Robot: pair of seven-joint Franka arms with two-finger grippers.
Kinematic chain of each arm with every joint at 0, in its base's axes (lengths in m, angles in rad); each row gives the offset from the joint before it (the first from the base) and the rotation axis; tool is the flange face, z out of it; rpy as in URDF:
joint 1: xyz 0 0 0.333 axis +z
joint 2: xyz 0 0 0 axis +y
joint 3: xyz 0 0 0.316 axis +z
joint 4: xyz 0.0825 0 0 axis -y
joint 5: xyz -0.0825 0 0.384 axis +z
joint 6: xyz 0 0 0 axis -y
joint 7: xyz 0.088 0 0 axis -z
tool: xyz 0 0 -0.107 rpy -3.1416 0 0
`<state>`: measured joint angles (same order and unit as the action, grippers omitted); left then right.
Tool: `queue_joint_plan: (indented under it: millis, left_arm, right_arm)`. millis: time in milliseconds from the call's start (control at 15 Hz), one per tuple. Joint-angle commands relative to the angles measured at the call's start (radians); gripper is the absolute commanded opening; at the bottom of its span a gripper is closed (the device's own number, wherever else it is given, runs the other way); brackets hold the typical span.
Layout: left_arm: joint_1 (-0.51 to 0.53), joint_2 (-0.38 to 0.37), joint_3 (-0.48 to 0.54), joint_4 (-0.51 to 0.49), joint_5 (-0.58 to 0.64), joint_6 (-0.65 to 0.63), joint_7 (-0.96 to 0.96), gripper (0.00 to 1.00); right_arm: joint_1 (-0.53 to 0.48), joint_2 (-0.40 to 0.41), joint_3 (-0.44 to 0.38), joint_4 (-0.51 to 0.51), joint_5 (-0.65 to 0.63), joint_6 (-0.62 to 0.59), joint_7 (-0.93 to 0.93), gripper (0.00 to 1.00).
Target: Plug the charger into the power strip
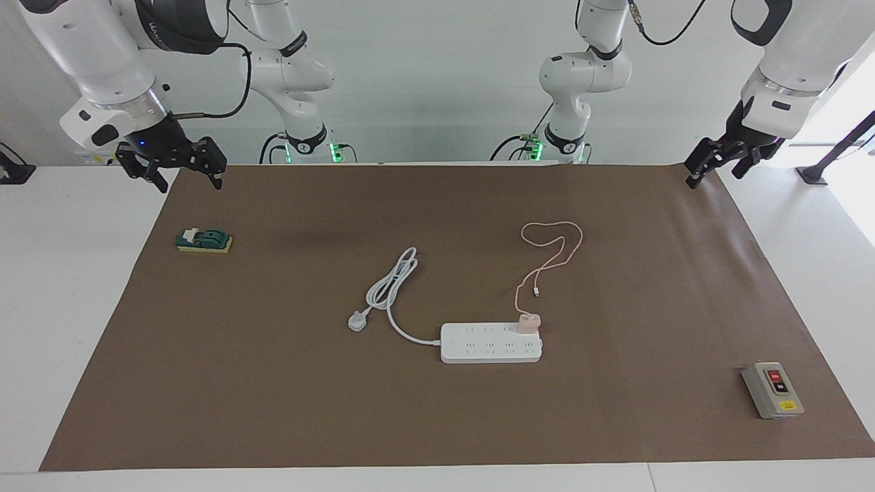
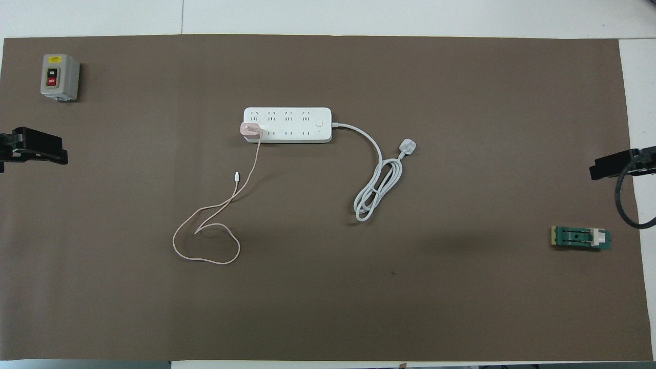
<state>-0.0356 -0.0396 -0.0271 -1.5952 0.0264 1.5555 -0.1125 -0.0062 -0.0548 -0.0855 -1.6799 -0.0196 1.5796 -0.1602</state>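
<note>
The pale pink charger (image 1: 528, 322) (image 2: 251, 129) sits upright in an outlet of the white power strip (image 1: 489, 345) (image 2: 292, 120), at the strip's end toward the left arm. Its thin pink cable (image 1: 554, 246) (image 2: 205, 241) loops over the brown mat toward the robots. My left gripper (image 1: 714, 167) (image 2: 38, 152) hangs open and empty over the mat's edge at the left arm's end. Over the mat's edge at the right arm's end, my right gripper (image 1: 189, 179) (image 2: 610, 166) is also open and holds nothing. Both are well away from the strip.
The strip's thick white cord ends in a white plug (image 1: 357, 320) (image 2: 407, 147) lying on the mat. A grey button box (image 1: 772, 389) (image 2: 60, 77) stands at the left arm's end, farther from the robots. A green switch block (image 1: 204, 240) (image 2: 580, 238) lies under the right gripper's side.
</note>
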Motion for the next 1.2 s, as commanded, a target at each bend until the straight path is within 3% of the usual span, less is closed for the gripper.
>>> queue_joint_plan:
  millis: [0, 200, 467, 733, 1133]
  left_arm:
    - [-0.010, -0.031, 0.010, -0.068, -0.011, 0.021, 0.031, 1.00]
    - [-0.020, 0.033, 0.010, -0.011, -0.008, -0.037, 0.034, 1.00]
    - [-0.021, -0.020, 0.010, -0.110, -0.028, 0.021, 0.025, 1.00]
    - [-0.024, -0.020, 0.009, -0.112, -0.036, 0.044, 0.042, 1.00]
    - [-0.024, -0.014, 0.001, -0.098, -0.040, -0.034, 0.062, 1.00]
  right_arm:
    - [-0.017, -0.016, 0.010, -0.012, 0.015, -0.009, 0.013, 1.00]
    - [-0.017, -0.017, 0.010, -0.011, 0.015, -0.009, 0.011, 1.00]
    - [-0.017, -0.017, 0.010, -0.011, 0.015, -0.009, 0.013, 1.00]
    - [-0.017, -0.017, 0.010, -0.011, 0.015, -0.009, 0.011, 1.00]
    - [-0.015, -0.017, 0.010, -0.011, 0.015, -0.009, 0.011, 1.00]
